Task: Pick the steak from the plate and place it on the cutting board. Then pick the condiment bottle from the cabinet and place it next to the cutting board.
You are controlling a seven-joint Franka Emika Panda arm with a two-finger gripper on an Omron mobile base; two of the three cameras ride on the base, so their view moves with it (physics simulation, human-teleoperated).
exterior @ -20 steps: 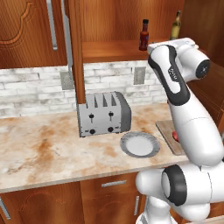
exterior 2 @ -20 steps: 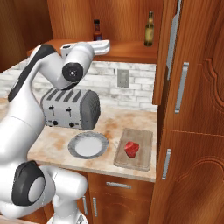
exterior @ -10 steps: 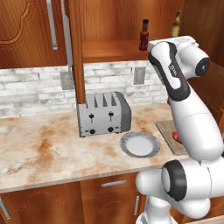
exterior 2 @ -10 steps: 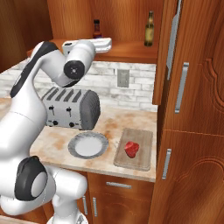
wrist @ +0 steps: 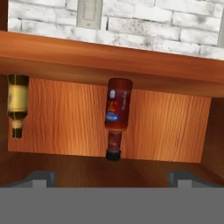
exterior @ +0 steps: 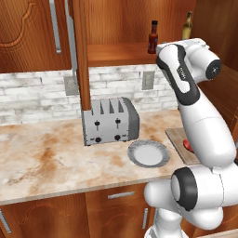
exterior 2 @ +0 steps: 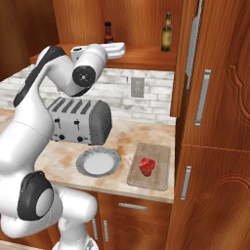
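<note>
Since a second earlier the arm had turned a little further toward the cabinet (exterior 2: 146, 29), its hand raised level with the open shelf; nothing on the counter had shifted. From left to right in the right base view stood the ribbed metal toaster (exterior 2: 80, 121), then the plate (exterior 2: 98, 161), round, shallow and bare, then the cutting board (exterior 2: 150, 166), flat pale wood, with the steak (exterior 2: 146, 166) lying on it. Up on the shelf the condiment bottle (wrist: 117, 116) stood apart from the taller olive-green bottle (wrist: 17, 105). The gripper (wrist: 111, 177) faced it with jaws spread wide, holding nothing. That bottle looked light, rigid and smooth, probably slippery; the broad labelled body seemed a safer hold than the narrow neck.
</note>
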